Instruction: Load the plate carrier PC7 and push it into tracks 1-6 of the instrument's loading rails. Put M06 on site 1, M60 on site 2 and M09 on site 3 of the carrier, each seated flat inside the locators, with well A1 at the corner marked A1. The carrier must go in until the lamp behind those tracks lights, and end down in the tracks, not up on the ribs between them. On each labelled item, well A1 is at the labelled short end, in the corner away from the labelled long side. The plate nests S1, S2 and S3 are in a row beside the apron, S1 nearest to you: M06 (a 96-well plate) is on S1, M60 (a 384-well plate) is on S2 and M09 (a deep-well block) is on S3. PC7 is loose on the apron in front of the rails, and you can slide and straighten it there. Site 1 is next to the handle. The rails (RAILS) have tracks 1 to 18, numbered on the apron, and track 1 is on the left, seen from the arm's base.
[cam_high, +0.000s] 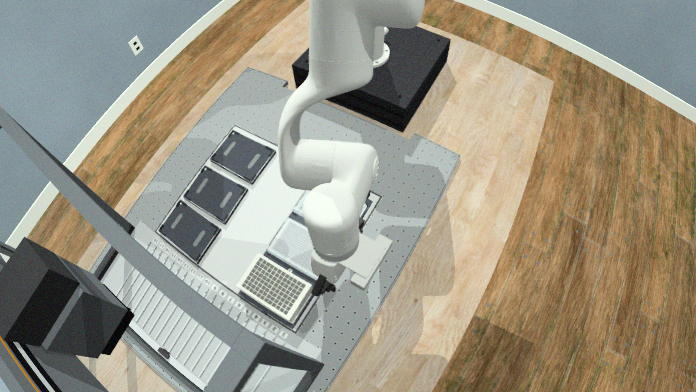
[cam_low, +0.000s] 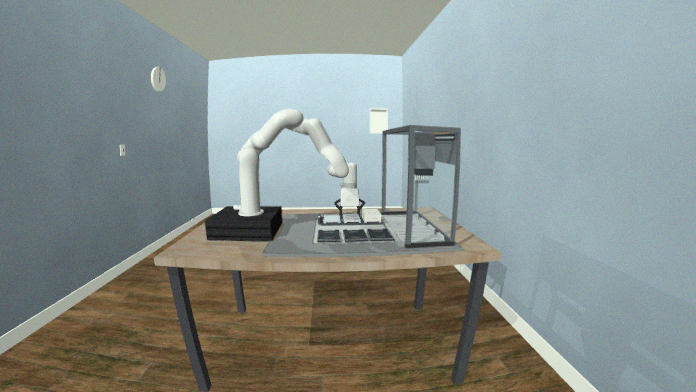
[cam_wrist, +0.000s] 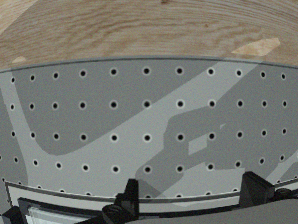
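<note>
Blue-grey walls are ringing a wooden table (cam_low: 320, 260) where a perforated grey mat is carrying the instrument's loading rails (cam_high: 165, 320). Three dark nests (cam_high: 218, 194) are lying bare in their row, since the plates are sitting on the plate carrier PC7 (cam_high: 372, 260), which is lying slantwise on the apron by the numbered tracks. A deep-well block (cam_high: 274, 286) is occupying its far end. I am holding my pincer (cam_high: 324, 287) fully wide and gripping nothing, hanging just beside that block's outer edge, probably so I can nudge or straighten the carrier.
</note>
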